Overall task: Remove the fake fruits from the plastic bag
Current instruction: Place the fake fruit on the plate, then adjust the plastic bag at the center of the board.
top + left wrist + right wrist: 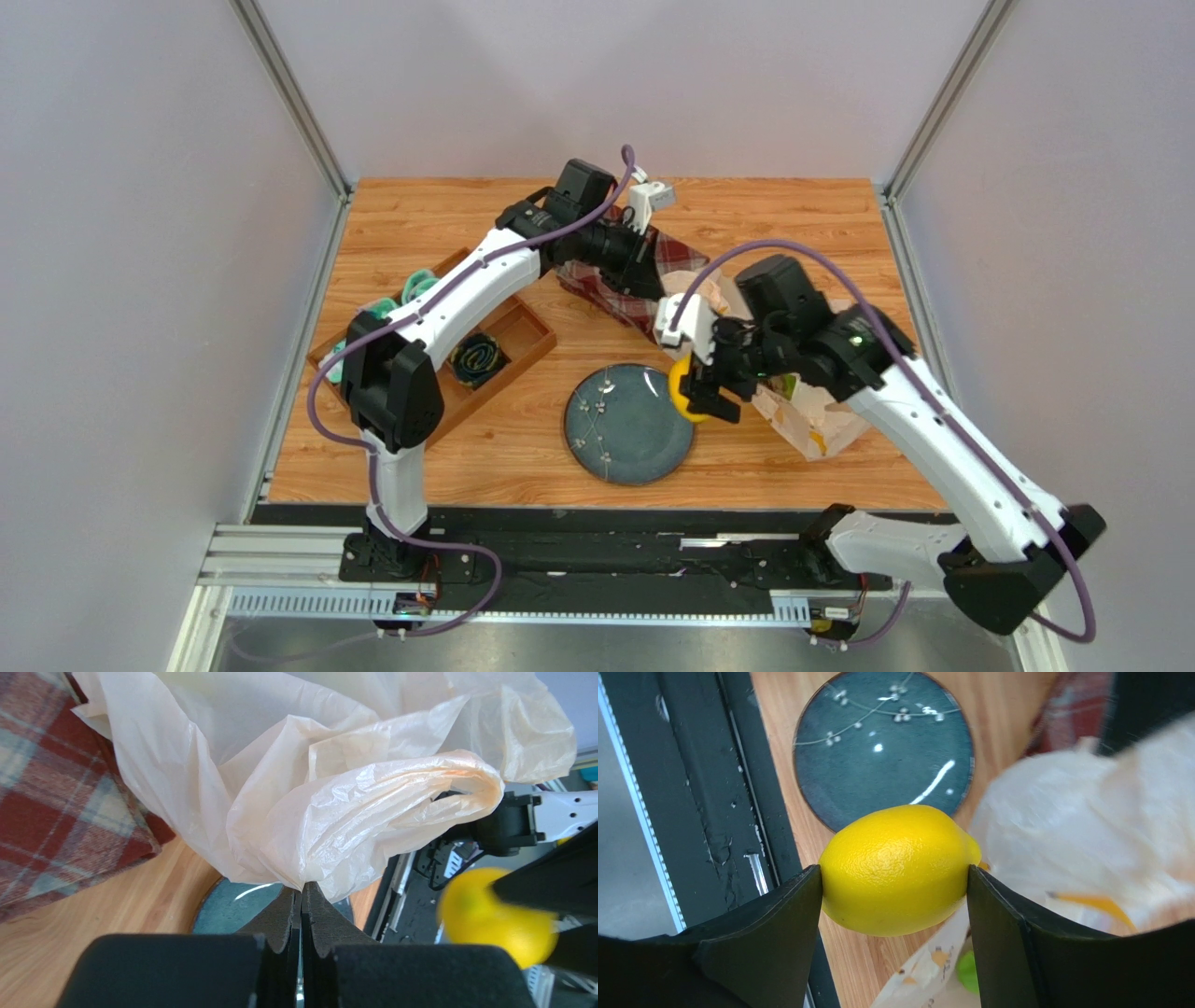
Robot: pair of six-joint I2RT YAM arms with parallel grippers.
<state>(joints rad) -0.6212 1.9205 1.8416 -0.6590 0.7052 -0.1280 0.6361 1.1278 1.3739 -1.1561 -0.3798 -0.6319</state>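
Observation:
The translucent beige plastic bag [814, 413] lies at the right of the table, partly under my right arm. My left gripper [302, 894] is shut on a fold of the plastic bag [337, 805] and holds it up; in the top view this gripper [671, 297] is over the plaid cloth's near end. My right gripper [895, 876] grips the yellow lemon [898, 869], held above the table beside the blue plate's right edge; the lemon also shows in the top view [682, 388] and blurred in the left wrist view [495, 913]. A green piece [968, 971] shows inside the bag.
A dark blue plate [629, 423] sits at the table's front centre. A red plaid cloth [631, 280] lies behind it. A wooden tray [442, 350] with coiled black and teal items stands at the left. The black rail [631, 539] runs along the near edge.

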